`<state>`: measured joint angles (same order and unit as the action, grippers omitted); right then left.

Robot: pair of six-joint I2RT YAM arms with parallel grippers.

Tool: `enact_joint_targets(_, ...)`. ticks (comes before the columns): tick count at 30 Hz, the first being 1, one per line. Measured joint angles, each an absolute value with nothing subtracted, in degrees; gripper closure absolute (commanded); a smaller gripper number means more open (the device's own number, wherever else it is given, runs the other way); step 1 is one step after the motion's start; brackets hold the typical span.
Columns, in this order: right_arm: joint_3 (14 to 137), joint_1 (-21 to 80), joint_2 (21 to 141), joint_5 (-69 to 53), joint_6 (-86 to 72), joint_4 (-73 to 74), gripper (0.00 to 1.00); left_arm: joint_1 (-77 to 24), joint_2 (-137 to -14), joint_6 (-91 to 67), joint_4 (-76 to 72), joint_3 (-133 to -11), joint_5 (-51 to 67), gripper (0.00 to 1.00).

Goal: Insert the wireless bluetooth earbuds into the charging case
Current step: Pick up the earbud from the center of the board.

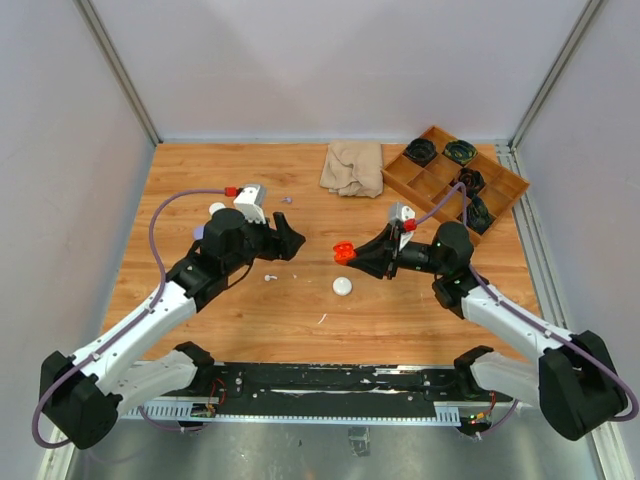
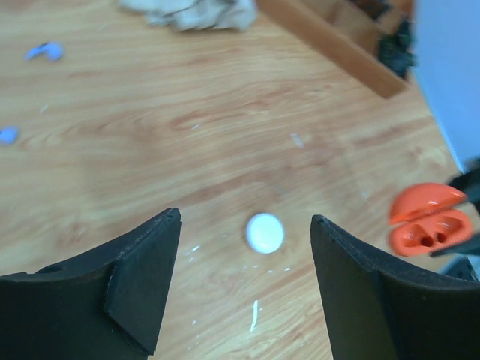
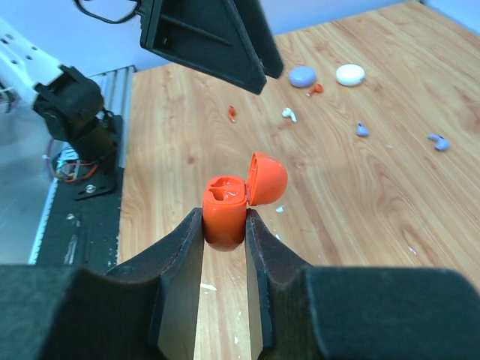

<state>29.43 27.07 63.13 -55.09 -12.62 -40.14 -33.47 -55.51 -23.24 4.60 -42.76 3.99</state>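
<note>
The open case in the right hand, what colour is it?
Orange; the case shows best in the right wrist view.

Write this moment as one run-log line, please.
right jaws: shut on orange charging case, lid open | left jaws: open, pointing toward white round case | earbuds: loose on table

Overhead rear view; two close wrist views sharing the orange case

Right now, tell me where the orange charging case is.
The orange charging case is mid-table in the top view, lid open, clamped in the right gripper, just beyond the white round case.
</note>
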Motion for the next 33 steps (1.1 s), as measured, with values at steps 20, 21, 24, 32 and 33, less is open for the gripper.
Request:
enact_joint_targets(20, 21.71, 27.77, 62.98, -42.85, -7.16, -41.58, 0.99, -17.50, -61.12, -48.18, 31.81, -37.91, -27.07, 0.33)
enact_joint_targets(21, 21.69, 27.79, 63.00, -42.61, -7.09, -41.78, 0.99, -16.45, -61.14, -49.10, 32.27, -37.19, -27.35, 0.34)
enact_joint_targets(24, 21.69, 29.17, 63.02, -41.80, -6.79, -41.91, 0.99, -13.82, -61.32, -51.22, 33.21, -35.31, -27.94, 0.37)
enact_joint_targets(32, 21.69, 31.24, 63.00, -40.71, -4.97, -41.21, 0.99, -8.51, -65.71, -52.31, 31.94, -34.00, -28.71, 0.46)
enact_joint_targets(33, 21.69, 31.51, 63.00, -40.45, -4.64, -40.84, 0.99, -7.92, -66.74, -52.14, 31.29, -34.00, -28.71, 0.48)
